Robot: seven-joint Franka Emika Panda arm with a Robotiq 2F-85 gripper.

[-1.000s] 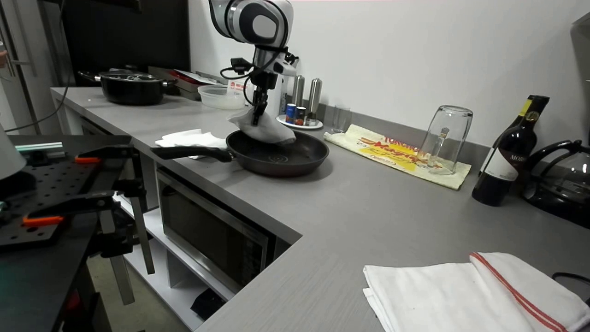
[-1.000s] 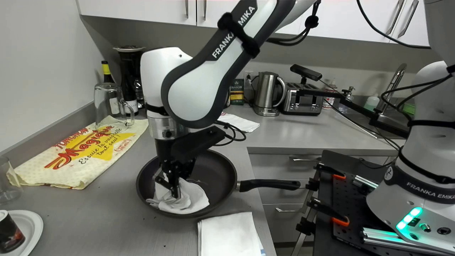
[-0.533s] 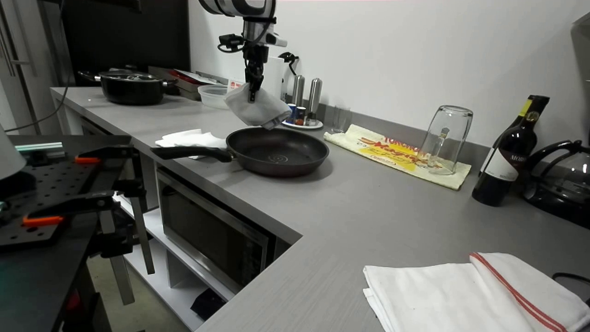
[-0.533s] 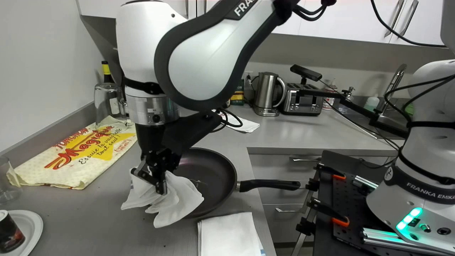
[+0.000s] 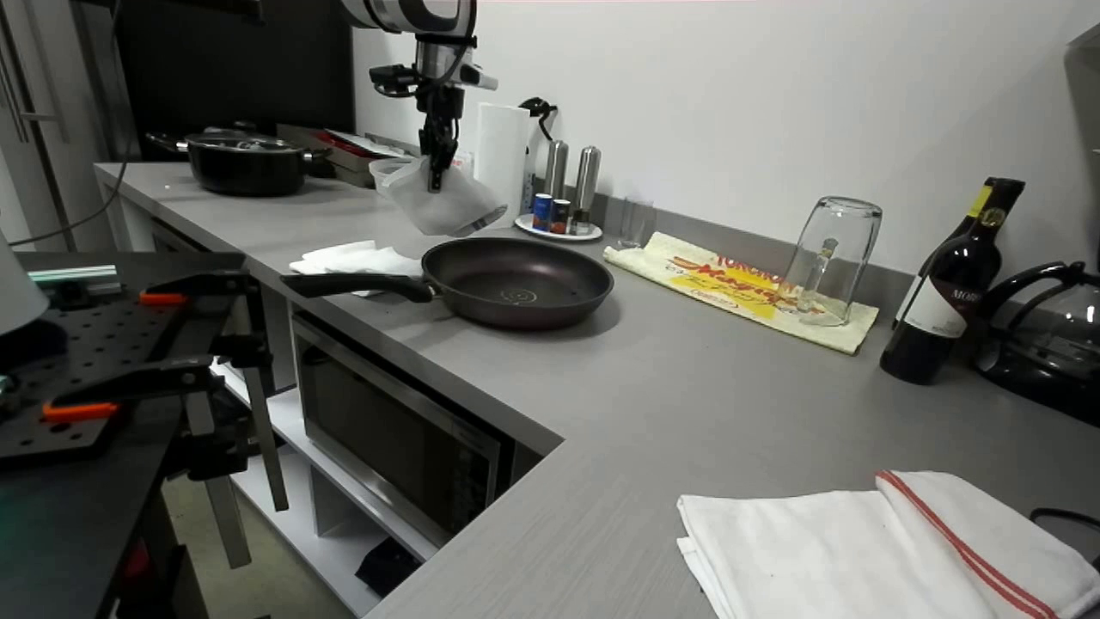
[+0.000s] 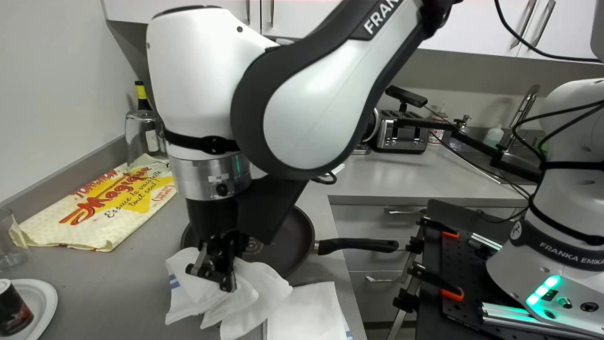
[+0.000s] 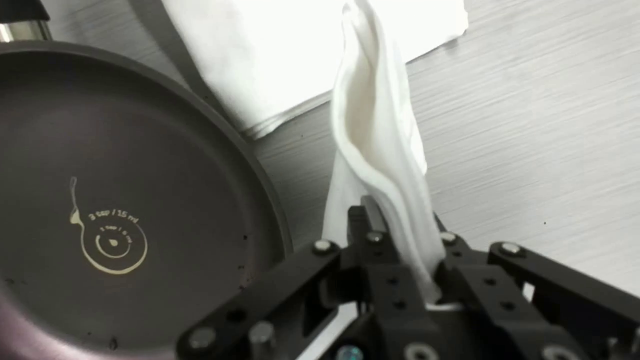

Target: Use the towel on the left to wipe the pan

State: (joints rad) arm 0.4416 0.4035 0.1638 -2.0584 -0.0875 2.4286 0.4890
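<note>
Pinching one towel [image 5: 455, 208]: one hand [image 7: 403, 225], aloft beside one pan [image 5: 550, 284] (two more white cloths [image 5: 808, 550] on counter [image 5: 687, 413]).

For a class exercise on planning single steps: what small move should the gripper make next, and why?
Probably lower the towel to the counter beside the pan and let it go, as the pan has been wiped. The gripper has the towel pinched and held up to one side of the pan, and the wrist view shows dark specks inside the pan; whether crumbs or marks, I cannot tell.
</note>
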